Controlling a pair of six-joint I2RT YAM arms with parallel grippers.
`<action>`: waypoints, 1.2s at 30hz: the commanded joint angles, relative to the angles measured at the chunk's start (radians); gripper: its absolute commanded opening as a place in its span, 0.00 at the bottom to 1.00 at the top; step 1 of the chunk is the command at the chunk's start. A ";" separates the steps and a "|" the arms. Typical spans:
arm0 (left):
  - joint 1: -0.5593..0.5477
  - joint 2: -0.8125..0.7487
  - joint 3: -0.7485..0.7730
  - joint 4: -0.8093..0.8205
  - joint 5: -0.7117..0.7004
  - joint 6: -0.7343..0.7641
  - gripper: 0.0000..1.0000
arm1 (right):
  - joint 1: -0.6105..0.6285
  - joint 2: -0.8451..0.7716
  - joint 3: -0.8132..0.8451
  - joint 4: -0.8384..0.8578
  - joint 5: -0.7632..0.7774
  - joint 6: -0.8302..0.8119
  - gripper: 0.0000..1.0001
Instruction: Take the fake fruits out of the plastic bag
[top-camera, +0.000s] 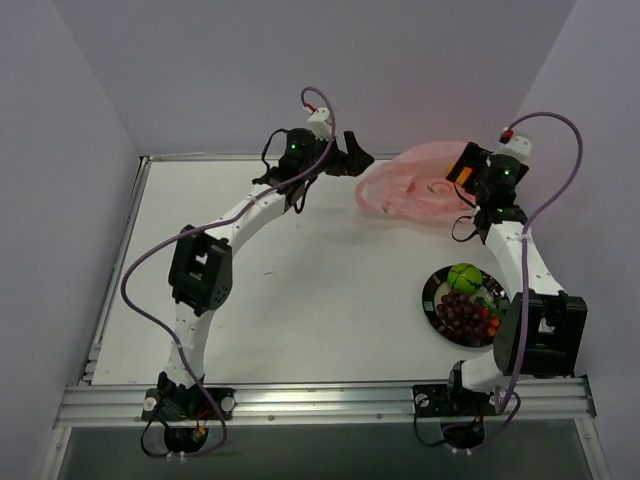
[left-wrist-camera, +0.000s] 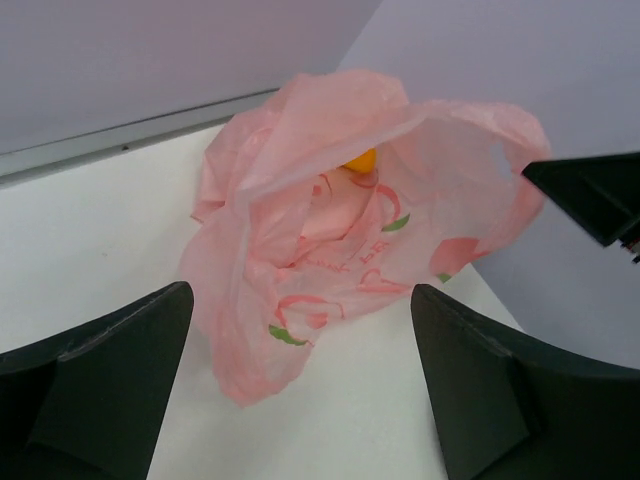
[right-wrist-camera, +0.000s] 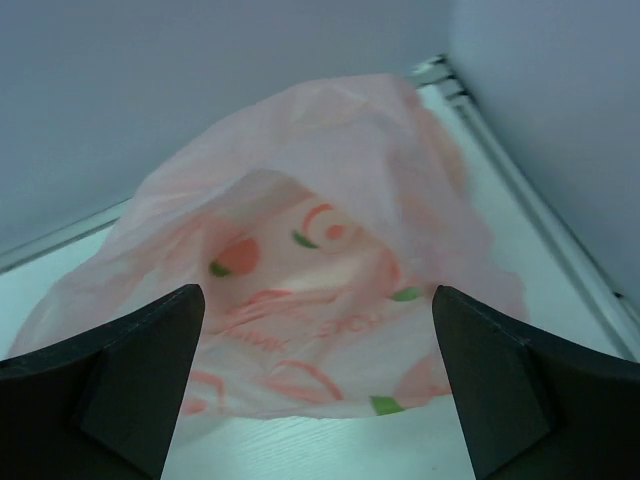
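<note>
The pink plastic bag lies crumpled at the far right of the table. It fills the left wrist view and the right wrist view. An orange-yellow fruit peeks out of the bag's mouth. The green round fruit and the purple grape bunch lie on the black-rimmed plate. My left gripper is open and empty, just left of the bag. My right gripper is open and empty over the bag's right side.
The back wall and the right wall stand close behind and beside the bag. The plate sits at the near right beside the right arm. A metal rail runs along the table's near edge.
</note>
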 joint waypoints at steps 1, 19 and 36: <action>0.004 0.119 0.150 -0.142 0.149 0.081 0.89 | -0.059 -0.046 -0.011 -0.025 0.162 0.064 0.94; -0.023 0.515 0.691 -0.170 0.219 0.043 0.18 | -0.139 0.312 0.213 -0.021 -0.161 0.029 0.24; -0.036 -0.150 -0.519 0.422 -0.017 -0.052 0.02 | 0.023 0.148 0.055 0.123 -0.304 -0.020 0.01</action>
